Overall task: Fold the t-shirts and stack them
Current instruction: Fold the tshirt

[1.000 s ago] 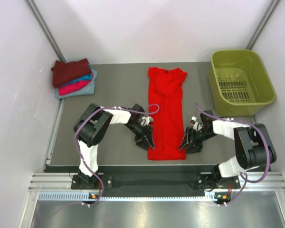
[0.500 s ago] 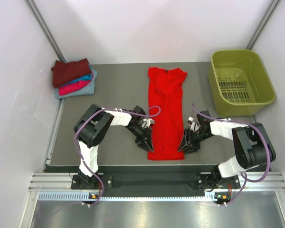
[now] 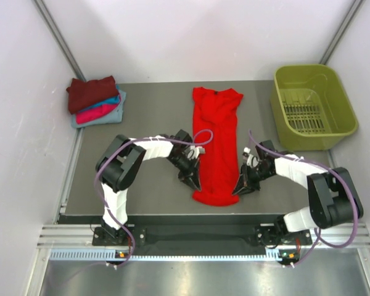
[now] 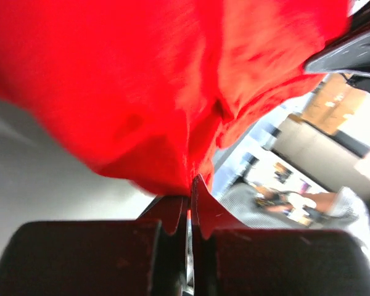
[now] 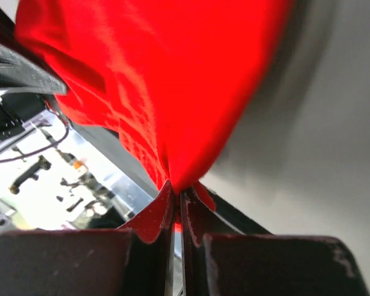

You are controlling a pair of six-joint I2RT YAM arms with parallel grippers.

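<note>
White walls close round a grey tabletop [image 3: 142, 117]. From above, the red t-shirt [image 3: 217, 135] lies lengthwise down the middle of it, with its collar toward the far edge and its hem bunched inward by the near edge. The left gripper [image 3: 196, 182] is at the hem's left corner and the right gripper [image 3: 237, 189] at its right corner, each pinched tight on the cloth. A stack of folded t-shirts [image 3: 95, 102], maroon on top, sits in the far left corner, and an olive-green basket [image 3: 308, 140] stands in the far right corner.

At the left wrist, the left gripper [image 4: 189, 188] has its jaws pressed together with a fold of the red t-shirt [image 4: 142, 80] caught at the tips; the cloth fills most of the view.

At the right wrist it is much the same: the right gripper [image 5: 177, 197] is clamped on a peak of the red t-shirt [image 5: 154, 80], with grey tabletop [image 5: 333, 123] to the side.
</note>
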